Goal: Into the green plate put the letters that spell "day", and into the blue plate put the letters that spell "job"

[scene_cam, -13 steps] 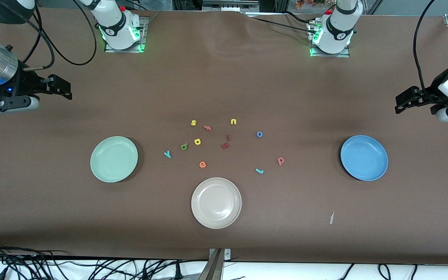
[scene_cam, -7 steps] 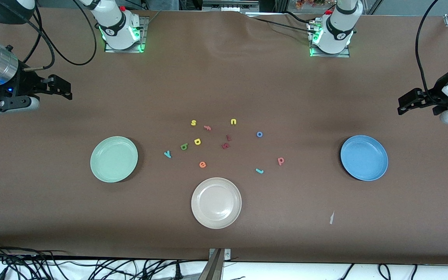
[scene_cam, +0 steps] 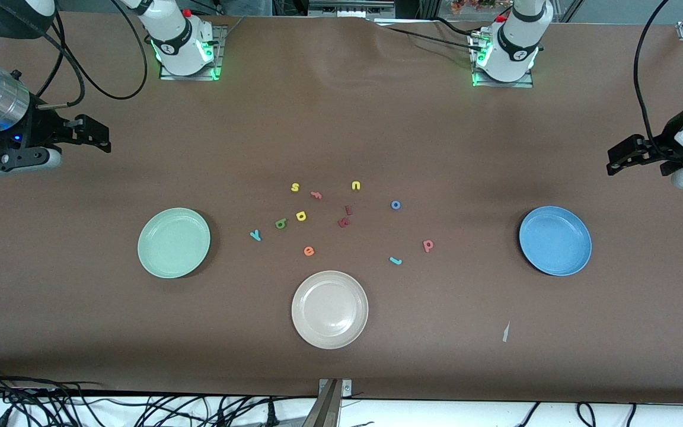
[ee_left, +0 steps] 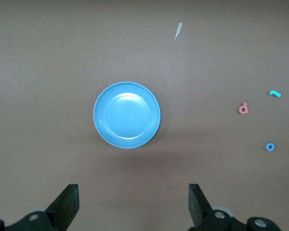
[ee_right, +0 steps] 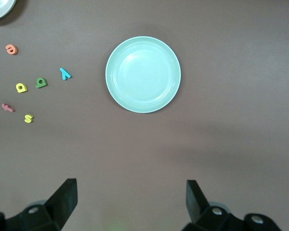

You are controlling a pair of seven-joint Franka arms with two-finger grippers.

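The green plate (scene_cam: 174, 242) (ee_right: 143, 74) lies toward the right arm's end and the blue plate (scene_cam: 555, 240) (ee_left: 126, 115) toward the left arm's end. Between them lie the teal y (scene_cam: 255, 235), dark green a (scene_cam: 281, 223) and yellow d (scene_cam: 301, 216), and also the blue o (scene_cam: 395, 205), pinkish-red b (scene_cam: 428, 245) and teal j (scene_cam: 395, 260). My right gripper (scene_cam: 101, 137) (ee_right: 131, 197) hangs open over bare table beside the green plate. My left gripper (scene_cam: 613, 159) (ee_left: 134, 202) hangs open beside the blue plate. Neither holds anything.
A beige-white plate (scene_cam: 329, 309) sits nearest the front camera. Other letters lie in the cluster: yellow s (scene_cam: 295, 187), pink f (scene_cam: 316, 194), yellow u (scene_cam: 356, 185), orange e (scene_cam: 309, 251) and two dark red ones (scene_cam: 345, 217). A paper scrap (scene_cam: 505, 332) lies near the blue plate.
My left gripper has drifted slightly toward its own end of the table. The right gripper has barely shifted. Letters and plates are unmoved.
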